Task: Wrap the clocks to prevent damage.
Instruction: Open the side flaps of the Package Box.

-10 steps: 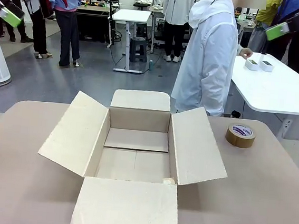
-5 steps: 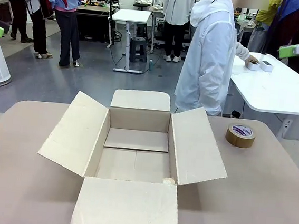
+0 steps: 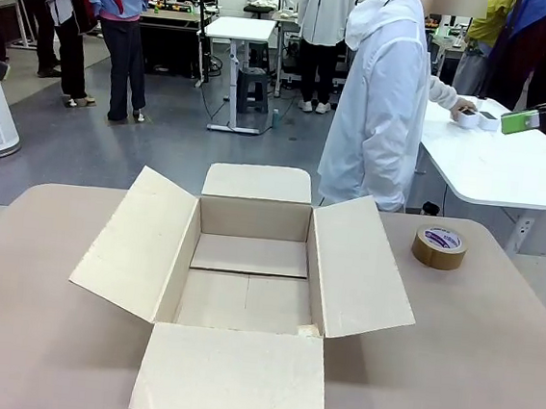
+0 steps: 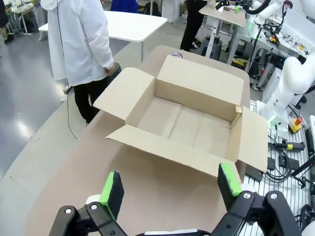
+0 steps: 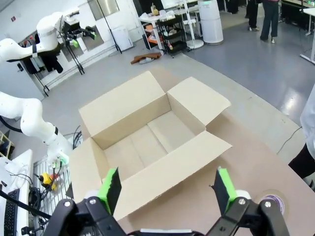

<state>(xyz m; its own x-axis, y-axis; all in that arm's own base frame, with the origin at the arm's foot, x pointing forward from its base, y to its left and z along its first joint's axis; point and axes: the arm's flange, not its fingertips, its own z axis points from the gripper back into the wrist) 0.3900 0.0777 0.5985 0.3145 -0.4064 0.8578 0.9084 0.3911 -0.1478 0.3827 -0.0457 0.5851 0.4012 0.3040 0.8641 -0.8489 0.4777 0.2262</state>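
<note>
**Item:** clocks, to be wrapped.
**Location:** we cannot tell.
**Heading, long axis:** we cannot tell either.
**Handling, judged from the task alone:** fragile goods, with faces and hands easily marked. We would grip across the body or through padding, never on the face, and squeeze lightly. Once wrapped, we expect a soft, yielding, rather slippery surface.

**Nearby:** brown cardboard carton [image 3: 354,266], open, with its four flaps folded outward. It sits mid-table on the tan table [image 3: 490,361], and its floor is bare cardboard.

**Further out:** roll of brown packing tape [image 3: 438,247], lying flat, well apart from the carton on its right, near the far edge.

**Beyond the table:** a person in a white hooded coat [image 3: 385,99], turned toward a white side table [image 3: 508,174], with one hand [image 3: 464,109] at small white trays there.

**Tools:** left gripper [image 4: 171,186], jaws spread wide and holding nothing, poised high and looking down on the carton. Right gripper [image 5: 166,189], likewise wide and empty-handed, high up, well to the right of the carton.
</note>
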